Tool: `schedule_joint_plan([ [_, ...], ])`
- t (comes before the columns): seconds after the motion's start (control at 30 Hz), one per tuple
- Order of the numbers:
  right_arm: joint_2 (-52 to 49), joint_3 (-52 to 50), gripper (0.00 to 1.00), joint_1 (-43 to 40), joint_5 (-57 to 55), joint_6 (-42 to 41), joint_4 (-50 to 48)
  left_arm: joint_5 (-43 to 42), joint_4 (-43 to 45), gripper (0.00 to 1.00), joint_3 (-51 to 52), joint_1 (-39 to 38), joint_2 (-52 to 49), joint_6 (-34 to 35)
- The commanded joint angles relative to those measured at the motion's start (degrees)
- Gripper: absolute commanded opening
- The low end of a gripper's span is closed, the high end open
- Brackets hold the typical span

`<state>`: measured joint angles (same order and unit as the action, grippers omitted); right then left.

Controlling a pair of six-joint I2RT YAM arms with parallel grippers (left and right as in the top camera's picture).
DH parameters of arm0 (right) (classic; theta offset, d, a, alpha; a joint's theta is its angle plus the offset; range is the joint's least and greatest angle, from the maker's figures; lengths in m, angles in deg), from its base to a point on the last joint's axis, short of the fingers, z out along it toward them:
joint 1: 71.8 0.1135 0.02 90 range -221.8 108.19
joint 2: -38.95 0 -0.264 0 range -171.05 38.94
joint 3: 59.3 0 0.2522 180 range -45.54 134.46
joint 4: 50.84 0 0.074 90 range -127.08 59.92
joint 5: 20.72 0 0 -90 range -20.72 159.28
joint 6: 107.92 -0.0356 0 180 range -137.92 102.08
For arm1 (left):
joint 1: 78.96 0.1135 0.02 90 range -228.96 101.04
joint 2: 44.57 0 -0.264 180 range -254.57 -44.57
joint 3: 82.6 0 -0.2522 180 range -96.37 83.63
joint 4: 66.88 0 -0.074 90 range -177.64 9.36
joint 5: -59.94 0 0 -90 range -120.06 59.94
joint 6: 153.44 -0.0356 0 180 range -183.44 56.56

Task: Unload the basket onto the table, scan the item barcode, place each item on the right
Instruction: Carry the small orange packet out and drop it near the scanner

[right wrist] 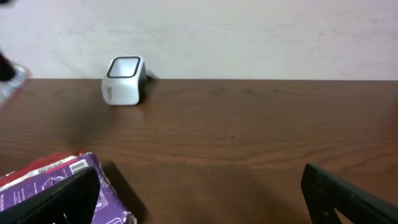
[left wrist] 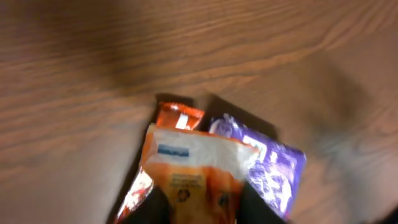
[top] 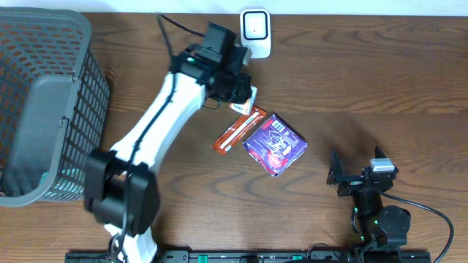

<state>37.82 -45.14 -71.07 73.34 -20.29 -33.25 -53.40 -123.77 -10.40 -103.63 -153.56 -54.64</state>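
Dark brown wooden table (top: 365, 80) is stretching across the whole scene, with a pale wall (right wrist: 249, 31) running behind its far edge. A grey mesh basket (top: 44, 109) is standing at the table's left end. A white box-shaped barcode scanner (top: 254, 31) is sitting near the far edge, around the middle, and its dark-framed window is facing out over the table.

The left gripper (top: 243, 98) is reaching out on its white arm and hovering just in front of the scanner. An orange-and-white foil packet (left wrist: 199, 174) is sitting between its two dark fingers (left wrist: 155, 208), raised above the table. Those fingers are pressing on the packet. From above, the packet (top: 246, 109) is showing just below the gripper, near the scanner but not touching it.

Beneath it, an orange wrapper (top: 234, 133) is lying flat on the wood, and a purple pouch (top: 275, 145) is lying just beside it on the right, their edges meeting.

The right gripper (top: 356, 162) is resting low near the front right of the table, well apart from the packets. Its jaws are standing wide apart with nothing between them, and it is pointing toward the table's far edge, to the right of the scanner (right wrist: 124, 81).
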Motion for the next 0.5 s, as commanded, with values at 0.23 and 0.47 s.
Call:
schedule_joint_plan([
  [0.23, 0.0, -0.04, 0.99, 0.11, -0.09, -0.57, 0.24, 0.92, -2.23, 0.84, -1.4, 2.99, 0.02, -0.68],
  [0.47, 0.0, -0.04, 0.99, 0.11, -0.07, -0.57, 0.24, 1.64, -5.09, 0.96, -3.78, 15.76, 15.69, -0.63],
])
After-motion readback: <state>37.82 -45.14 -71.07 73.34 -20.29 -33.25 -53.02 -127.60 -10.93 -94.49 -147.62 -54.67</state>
